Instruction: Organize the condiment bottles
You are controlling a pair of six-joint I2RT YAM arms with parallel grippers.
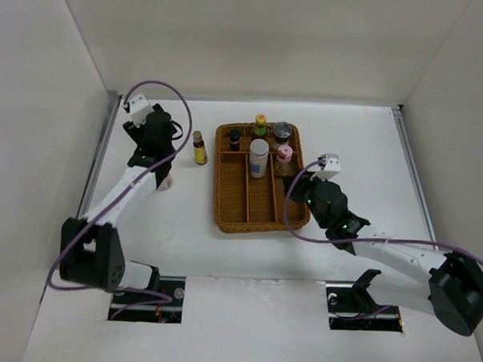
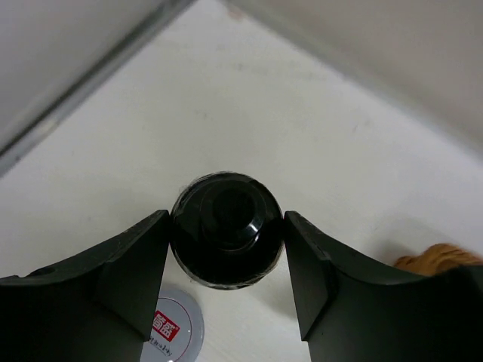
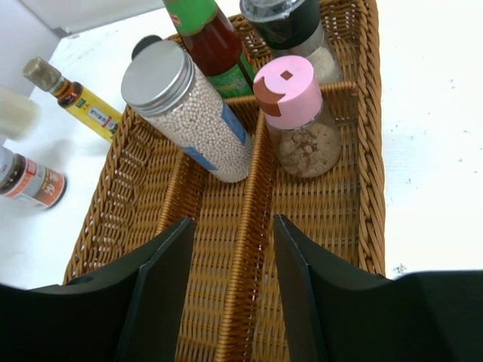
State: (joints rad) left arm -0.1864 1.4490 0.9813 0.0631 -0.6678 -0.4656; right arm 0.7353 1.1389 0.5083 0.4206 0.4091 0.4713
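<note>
Grasp step: left gripper clamped on black-capped bottle up above table left of wicker tray, right gripper agape over tray's near compartments; next, likely carry into free slot.

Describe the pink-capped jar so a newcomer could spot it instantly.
Find the brown wicker tray mid-table; look in its right-hand lane, toward the far end. The pink-capped jar stands there, just nearer than a dark-capped jar and right of a taller grey-lidded jar; it alone has a pink cap.
</note>
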